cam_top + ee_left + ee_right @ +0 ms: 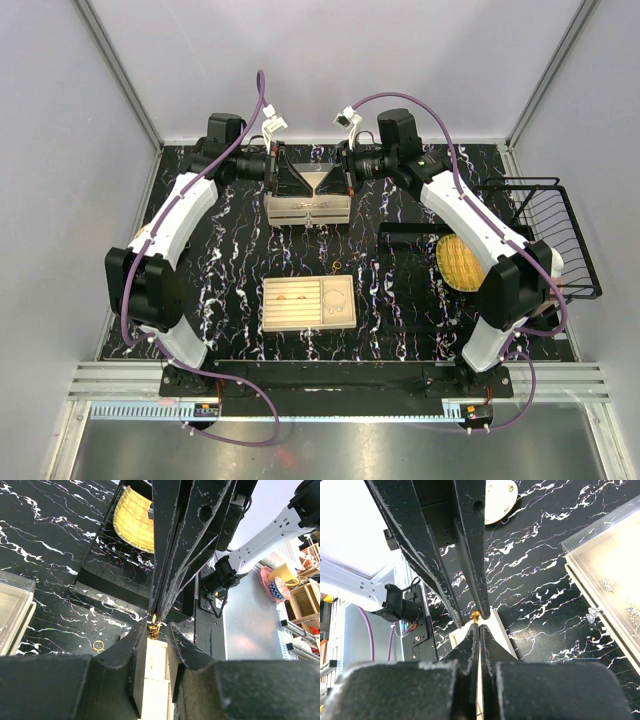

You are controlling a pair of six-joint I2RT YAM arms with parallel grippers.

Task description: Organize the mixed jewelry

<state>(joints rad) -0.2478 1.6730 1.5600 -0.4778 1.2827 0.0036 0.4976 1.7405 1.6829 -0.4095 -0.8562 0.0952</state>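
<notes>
A tiny gold jewelry piece (154, 626) is held in the air where the two claws meet tip to tip, over the far middle of the black marbled desk (230, 260). The right claw (479, 628) is pressed almost shut, and the piece is pinched at its very tips. The left claw (156, 634) is set narrow, with a slim gap left between its fingers (131, 645). The piece is seen hanging at the mouth of that gap, but whether the left fingers touch it cannot be told. From above, the meeting point is seen over the middle of a clear box (308, 210). Small silvery bits are shown scattered in this box by the right wrist view.

A loose gold ring (98, 645) is laid flat on the desk, in the open space between the clear box and a beige compartmented tray (310, 326). Small gold-brown pieces (291, 296) are seen in the tray's left compartments, though they are too small to be told apart.

At the right side of the desk, a round yellow woven disc (458, 262) is seen in a black tray (115, 582). A black wire rack (548, 215) is placed just beside it, at the desk's right edge.
</notes>
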